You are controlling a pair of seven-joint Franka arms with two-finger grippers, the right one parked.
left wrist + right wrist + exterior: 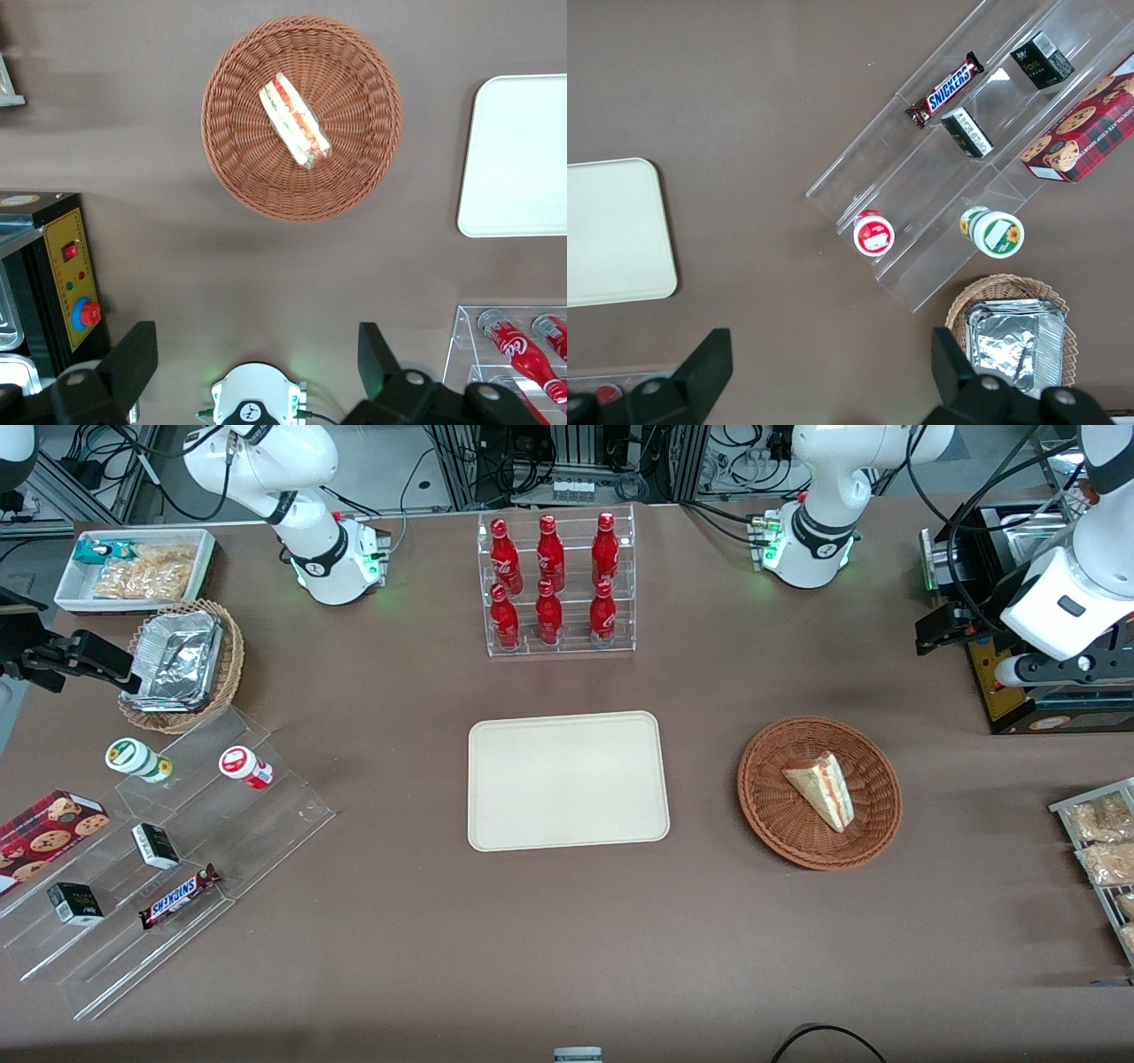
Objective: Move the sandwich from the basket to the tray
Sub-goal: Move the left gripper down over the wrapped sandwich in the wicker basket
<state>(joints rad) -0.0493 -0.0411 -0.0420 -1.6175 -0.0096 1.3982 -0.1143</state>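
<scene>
1. Nearest the front camera among the task's things, the sandwich lies in the reddish-brown wicker basket, its wedge on its side with the red and green filling edge showing.
2. Left gripper hangs high above the table, near the working arm's base and well apart from the basket; its two dark fingers stand spread wide with nothing between them.
3. From the gripper, the sandwich lies toward the front camera and lower, so the coming move looks to be a reach forward and down.
4. In the left wrist view the sandwich's long axis runs diagonally across the basket, oblique to the line between the fingers; I judge the wrist needs some turn to close across the narrow width.
5. Cream tray sits bare beside the basket, toward the parked arm's end, with open brown tablecloth between the two.
6. Farther from the front camera than the tray stands an acrylic rack of red cola bottles, clear of the straight basket-to-tray path.
7. Close to the gripper sits a black control box with a yellow panel and red button; probably the only thing to mind on the descent.
8. Packets on a rack lie toward the working arm's end, apart from the basket.
</scene>
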